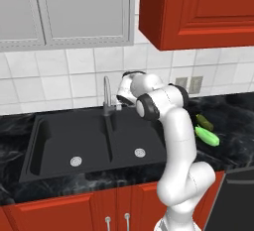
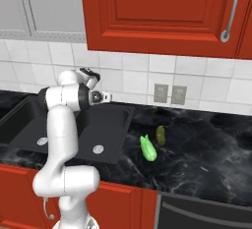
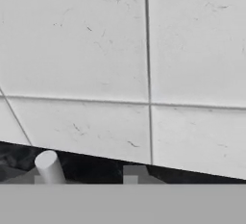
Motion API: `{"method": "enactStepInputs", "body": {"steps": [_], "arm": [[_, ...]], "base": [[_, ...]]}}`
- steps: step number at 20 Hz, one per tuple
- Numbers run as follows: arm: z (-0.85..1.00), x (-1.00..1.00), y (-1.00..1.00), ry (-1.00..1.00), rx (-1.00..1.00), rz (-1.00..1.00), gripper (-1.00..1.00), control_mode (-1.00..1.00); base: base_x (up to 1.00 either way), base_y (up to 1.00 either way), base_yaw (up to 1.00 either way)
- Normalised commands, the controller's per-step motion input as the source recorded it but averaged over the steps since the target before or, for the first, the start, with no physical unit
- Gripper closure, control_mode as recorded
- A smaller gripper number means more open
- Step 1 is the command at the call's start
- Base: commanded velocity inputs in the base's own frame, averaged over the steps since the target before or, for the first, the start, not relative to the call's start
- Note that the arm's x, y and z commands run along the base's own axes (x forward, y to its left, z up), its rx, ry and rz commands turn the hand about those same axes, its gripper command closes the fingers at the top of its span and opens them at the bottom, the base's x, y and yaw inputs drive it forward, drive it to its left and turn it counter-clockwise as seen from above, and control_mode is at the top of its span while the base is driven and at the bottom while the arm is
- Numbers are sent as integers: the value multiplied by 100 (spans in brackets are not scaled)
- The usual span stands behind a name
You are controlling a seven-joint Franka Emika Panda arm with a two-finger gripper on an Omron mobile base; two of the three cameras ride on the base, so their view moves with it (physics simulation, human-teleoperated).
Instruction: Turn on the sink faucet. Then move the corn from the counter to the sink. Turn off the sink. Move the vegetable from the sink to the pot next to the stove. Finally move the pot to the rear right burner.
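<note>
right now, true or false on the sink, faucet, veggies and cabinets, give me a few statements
1. The sink has two basins. True.
2. Water is streaming from the faucet. False: no water shows, and both basins look dry.
3. Two green vegetables lie on the counter right of the sink. True: a bright green one and a darker, smaller one behind it.
4. A vegetable sits in the right basin. False: just the drain shows there.
5. The gripper holds a vegetable. False: the hand is up by the faucet, near the tiled wall.
6. The cabinet above the counter is red. True.
</note>
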Motion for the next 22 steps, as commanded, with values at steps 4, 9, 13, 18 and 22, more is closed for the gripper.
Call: {"method": "enactStepInputs", "body": {"steps": [4,9,13,18,22], "arm": [[-48,0,-94,0,8,-1,100,-100],[-50,5,-89,5,5,0,100,-100],[-53,6,-79,13,1,0,100,-100],[-61,3,-79,15,0,0,100,-100],[-56,0,-76,12,2,-1,100,-100]], "base": [[0,0,0],[0,0,0],[0,0,0],[0,0,0],[0,0,0]]}}
